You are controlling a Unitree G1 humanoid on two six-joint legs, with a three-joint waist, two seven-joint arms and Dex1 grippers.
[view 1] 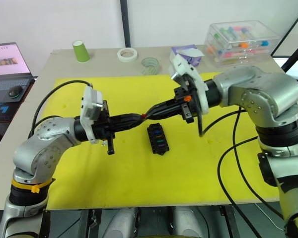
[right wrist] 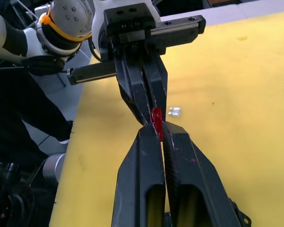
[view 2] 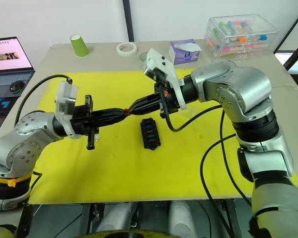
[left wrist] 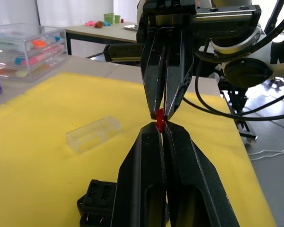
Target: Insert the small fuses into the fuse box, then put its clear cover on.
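Where the two grippers meet tip to tip above the yellow mat (view 1: 139, 173), you have a small red fuse (left wrist: 160, 115) pinched between them: the left gripper (left wrist: 161, 126) is closed on its lower end and the right gripper (right wrist: 155, 126) is closed on the other end, so both grip the same piece. From the head views the fuse itself is almost lost among the black fingers; you can only make out a red speck at the junction, just behind the fuse box (view 1: 157, 139). That black block lies flat on the mat below the joined tips, with blue, teal and purplish fuses already seated in its slots. Your left wrist view gives you the clear cover (left wrist: 94, 134) lying on the mat beyond the box, apart from it, and only a corner of the box at the frame's edge. Your right wrist view adds one clear fuse (right wrist: 174, 111) loose on the mat, near the fingertips.
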